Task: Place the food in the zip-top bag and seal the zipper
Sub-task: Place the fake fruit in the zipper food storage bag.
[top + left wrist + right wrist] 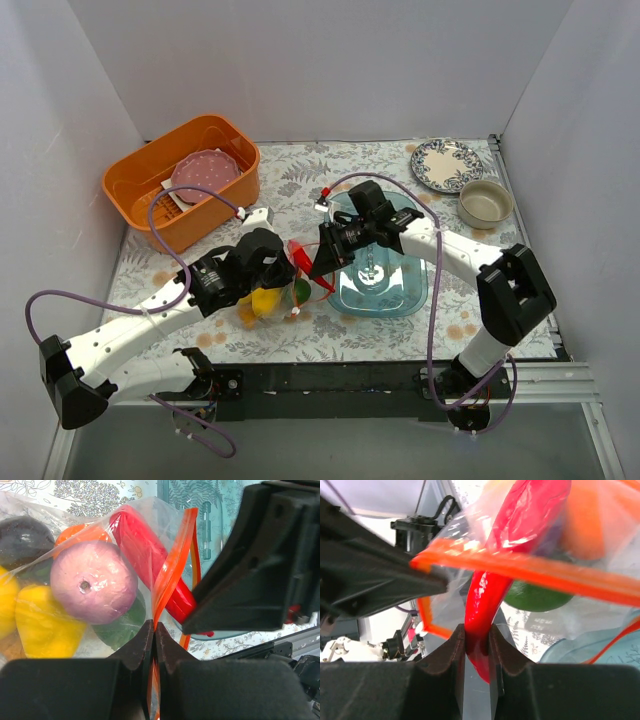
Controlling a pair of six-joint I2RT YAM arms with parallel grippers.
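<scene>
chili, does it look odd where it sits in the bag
Yes: the chili lies across the open mouth of the bag, partly out, with its tip pinched in the right gripper. The zipper likely cannot close over it.

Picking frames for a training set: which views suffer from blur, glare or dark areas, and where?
Top external: evenly lit, sharp, no harsh shadows. Left wrist: the left claw up close is dark with little detail; there is sheen on the zip-top bag over the purple onion. Right wrist: the red chili is fairly sharp, there are glare spots on the zipper, and the orange behind is blurred.
</scene>
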